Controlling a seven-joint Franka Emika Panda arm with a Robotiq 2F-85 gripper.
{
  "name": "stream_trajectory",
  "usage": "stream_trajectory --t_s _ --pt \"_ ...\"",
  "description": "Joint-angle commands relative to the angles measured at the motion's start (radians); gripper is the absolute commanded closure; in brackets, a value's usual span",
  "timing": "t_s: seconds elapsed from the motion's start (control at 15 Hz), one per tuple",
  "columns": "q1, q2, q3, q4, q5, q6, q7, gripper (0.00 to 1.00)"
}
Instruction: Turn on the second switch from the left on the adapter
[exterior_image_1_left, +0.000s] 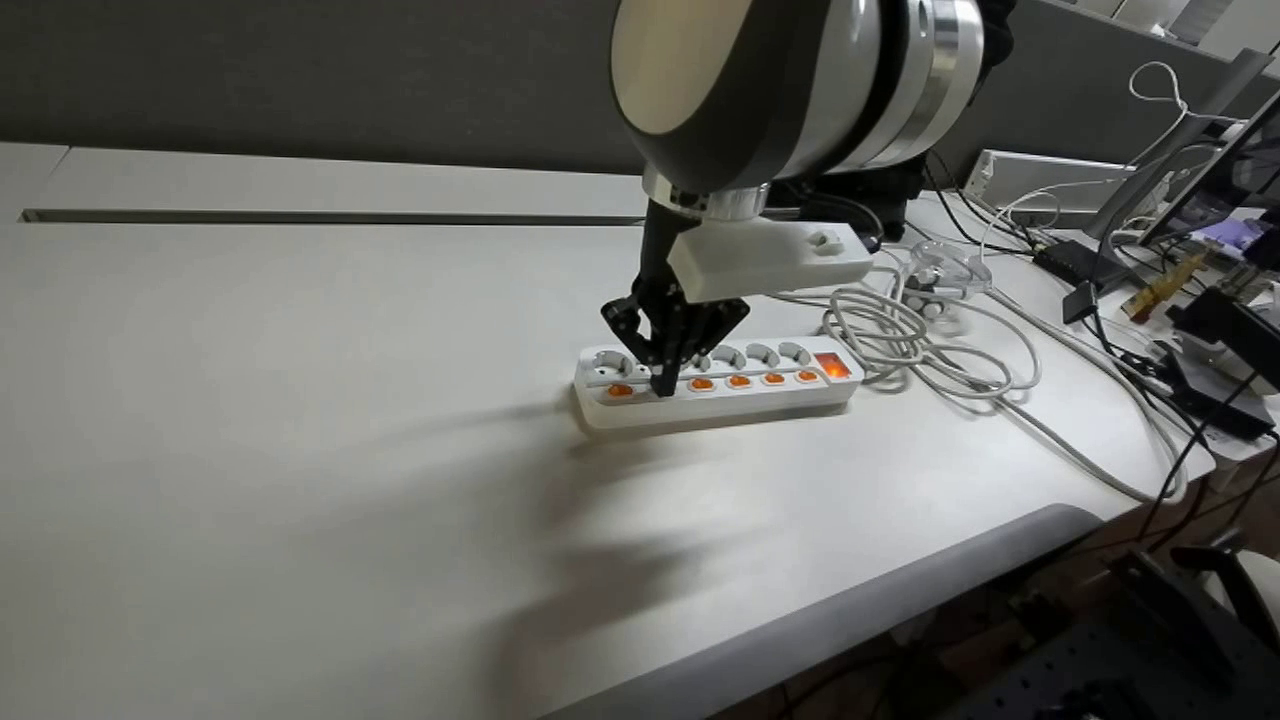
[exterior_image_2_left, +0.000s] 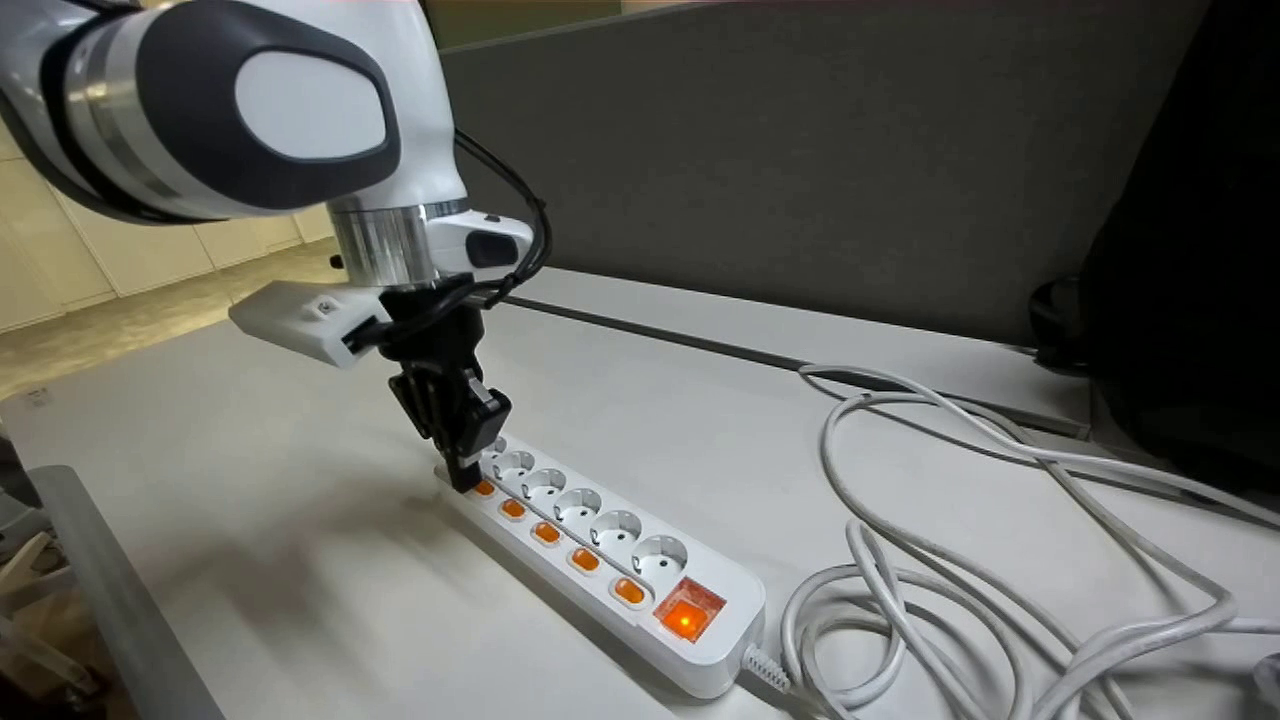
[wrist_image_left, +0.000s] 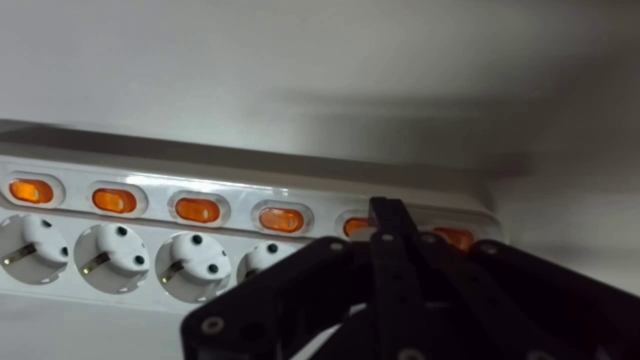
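The adapter lies flat on the white desk, also in an exterior view and the wrist view. A row of orange switches runs along its edge beside the sockets. My gripper is shut and empty, fingers together, pointing down over the left end; it also shows in an exterior view and the wrist view. The second switch is partly covered by the fingertips; part shows in an exterior view. I cannot tell whether the tips touch it. The end switch is just left.
A larger main switch glows at the adapter's right end. A loose tangle of white cables lies to its right. A grey partition stands behind the desk. A dark bag and a monitor stand at the sides.
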Motion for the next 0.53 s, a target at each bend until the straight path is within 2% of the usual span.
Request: stream_trajectory --t_s 0.0,0.47 --pt "0.002 0.013 -0.006 0.010 0.004 -0.001 0.009 1.00" --pt "0.006 0.047 -0.020 0.040 -0.006 -0.030 0.024 1.00"
